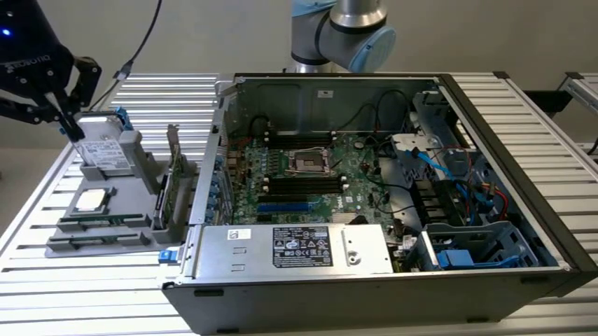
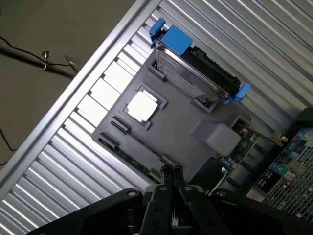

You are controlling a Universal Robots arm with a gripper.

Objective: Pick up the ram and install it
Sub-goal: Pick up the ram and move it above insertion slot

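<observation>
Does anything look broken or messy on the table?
Nothing stands out. The parts sit tidily in the gray holder, and the computer case lies open on purpose, with some parts still to go in. Nothing looks spilled or cracked.

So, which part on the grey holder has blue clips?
The hard drive, standing upright in the holder; the flat silver processor has none.

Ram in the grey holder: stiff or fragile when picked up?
The ram looks like a thin flat board, so probably stiff and light. Its narrow edge gives little grip, so it may slip. Seated in a holder slot, it likely won't tip.
</observation>
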